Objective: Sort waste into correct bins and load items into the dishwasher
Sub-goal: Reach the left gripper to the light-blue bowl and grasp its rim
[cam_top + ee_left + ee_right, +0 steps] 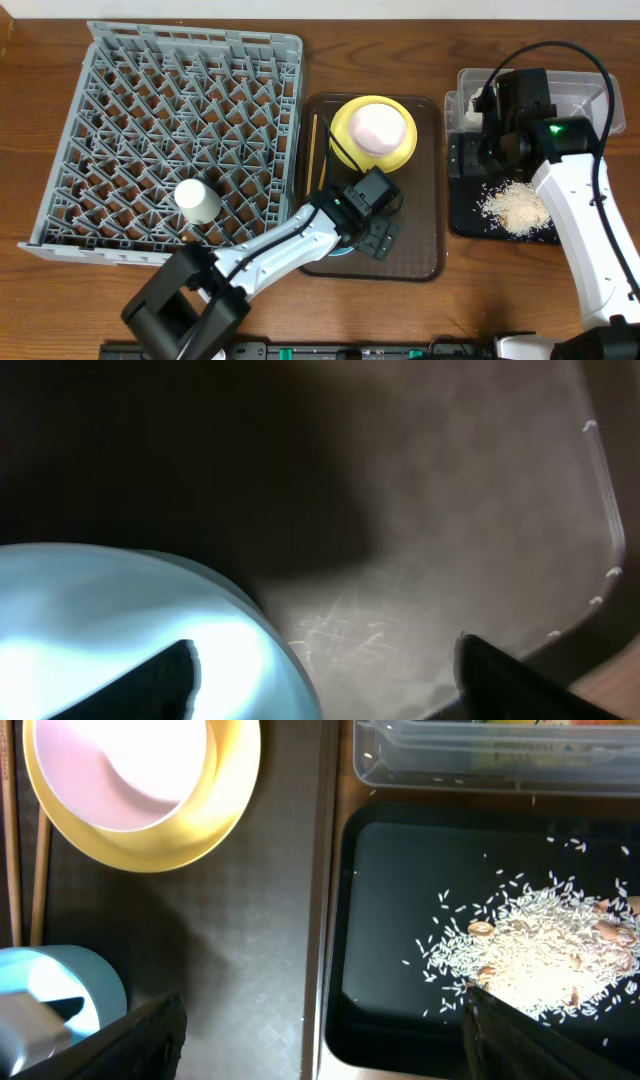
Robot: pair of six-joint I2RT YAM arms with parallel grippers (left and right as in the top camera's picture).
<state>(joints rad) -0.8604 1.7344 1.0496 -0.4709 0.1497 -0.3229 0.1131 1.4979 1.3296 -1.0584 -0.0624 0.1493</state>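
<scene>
Your left arm ran from the lower left of the overhead frame up toward its centre, with the wrist tipped downward there. Your left gripper stood wide open, one dark finger at the lower left of its wrist view and one at the lower right. Your right arm ran up the right edge, its black wrist bent leftward near the top. Your right gripper was also spread wide, its fingers low in the frame.

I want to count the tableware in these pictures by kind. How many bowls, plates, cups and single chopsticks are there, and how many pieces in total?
Bowls: 2 (light blue bowl, pale pink bowl)
Plates: 1 (round yellow plate)
Cups: 1 (small white cup)
Chopsticks: 2 (thin wooden chopsticks)
Total: 6
</scene>
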